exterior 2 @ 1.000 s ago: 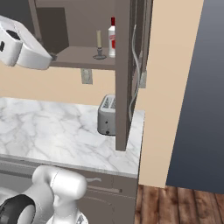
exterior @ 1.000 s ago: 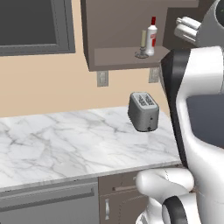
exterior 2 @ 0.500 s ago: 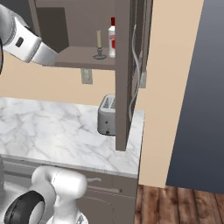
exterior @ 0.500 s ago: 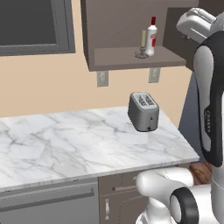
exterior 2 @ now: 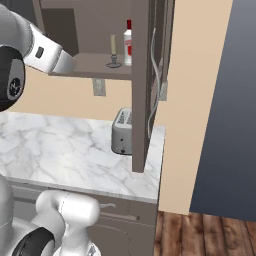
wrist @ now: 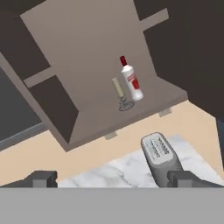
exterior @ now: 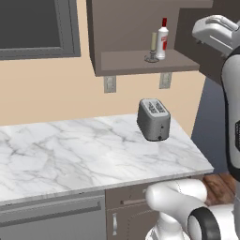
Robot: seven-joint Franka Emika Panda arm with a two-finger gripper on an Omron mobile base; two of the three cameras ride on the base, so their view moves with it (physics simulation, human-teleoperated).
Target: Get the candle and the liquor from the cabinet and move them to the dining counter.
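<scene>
We've got the gripper [wrist: 112,178] wide open, empty. Aim straight at short olive-beige stick candle [wrist: 118,89], just beside white red-capped liquor bottle [wrist: 131,82] on dark brown cabinet shelf [wrist: 144,107]; don't bump bottle.

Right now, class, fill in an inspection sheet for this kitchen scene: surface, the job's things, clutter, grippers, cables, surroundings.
Surface: white marble counter against the wall, bare apart from one appliance.
Job's things: candle and liquor bottle stand upright, side by side, on the shelf of the open cabinet; neither is held.
Clutter: toaster on the counter below the shelf.
Grippers: gripper open, holding nothing, well back from the shelf.
Cables: nothing seen.
Surroundings: two wall sockets under the cabinet; wooden floor to the right.
</scene>
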